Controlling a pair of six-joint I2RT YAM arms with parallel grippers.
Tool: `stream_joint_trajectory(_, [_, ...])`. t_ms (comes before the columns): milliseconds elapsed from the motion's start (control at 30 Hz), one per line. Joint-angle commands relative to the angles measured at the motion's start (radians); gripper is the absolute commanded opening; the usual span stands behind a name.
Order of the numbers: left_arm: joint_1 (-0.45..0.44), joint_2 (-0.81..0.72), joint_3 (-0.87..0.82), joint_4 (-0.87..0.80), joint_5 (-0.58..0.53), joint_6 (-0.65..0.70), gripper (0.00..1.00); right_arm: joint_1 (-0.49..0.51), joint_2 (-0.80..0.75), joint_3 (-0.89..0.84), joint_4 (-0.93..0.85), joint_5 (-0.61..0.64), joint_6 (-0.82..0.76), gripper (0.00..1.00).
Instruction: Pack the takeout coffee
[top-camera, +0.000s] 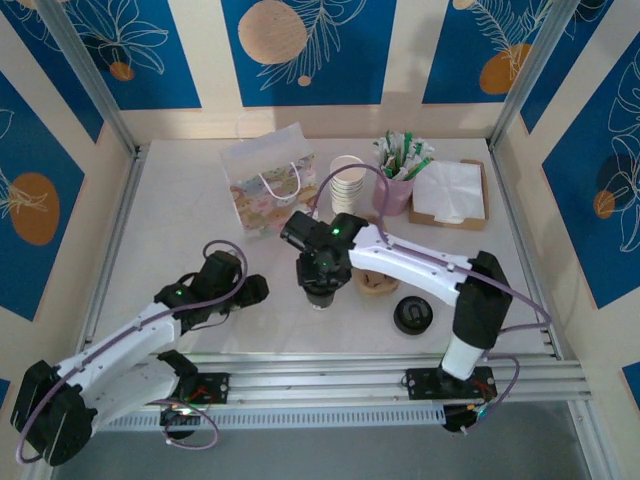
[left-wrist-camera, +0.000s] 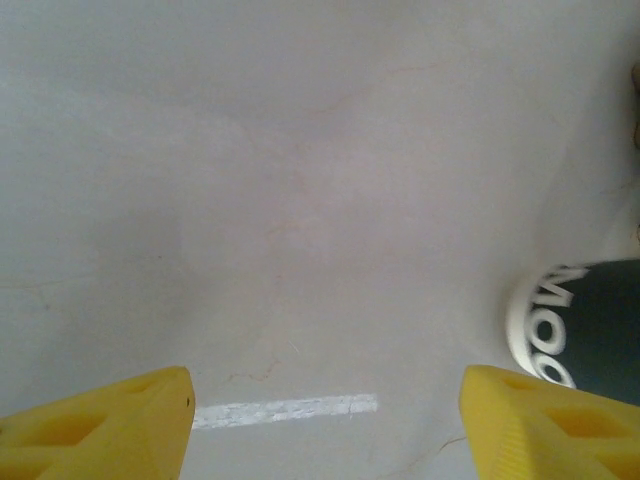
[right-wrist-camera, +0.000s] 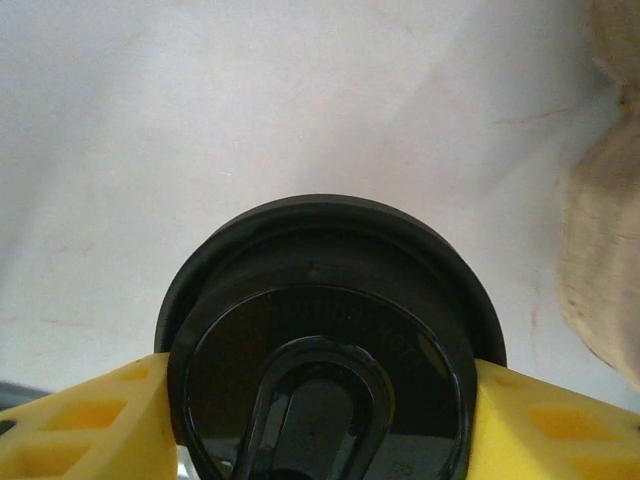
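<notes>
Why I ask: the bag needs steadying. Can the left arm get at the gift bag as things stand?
Probably yes: the left tool hangs open over bare table, with nothing between it and the gift bag; the right arm reaches over the middle of the table.

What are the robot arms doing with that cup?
The right claw reaches around the takeout coffee, just under its black lid, and seems to grip it. The cup is held up off the table. The left claw hangs open over bare table, holding nothing. The paper bag stands at the back.
</notes>
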Motion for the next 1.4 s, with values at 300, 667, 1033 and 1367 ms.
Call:
stream_joint_trajectory(300, [-0.012,-0.082,0.129,-0.181,-0.184,0.098,0.71,-0.254,-0.394,-0.073,-0.116,0.099,-0.103,0.57])
stream_joint_trajectory(667, [-0.012,-0.107,0.247,-0.296,-0.294,0.203,0.72,-0.675,-0.499,-0.268,-0.079,0.050,-0.183,0.58])
stream_joint_trajectory(1033, [-0.011,-0.097,0.577,-0.509,-0.515,0.544,0.69,-0.878,-0.431,-0.448,0.119,-0.094,-0.196,0.59])
stream_joint_trajectory(1367, [0.016,0.113,0.866,-0.482,-0.580,0.822,0.67,-0.930,-0.375,-0.485,0.190,-0.076,-0.234,0.61])
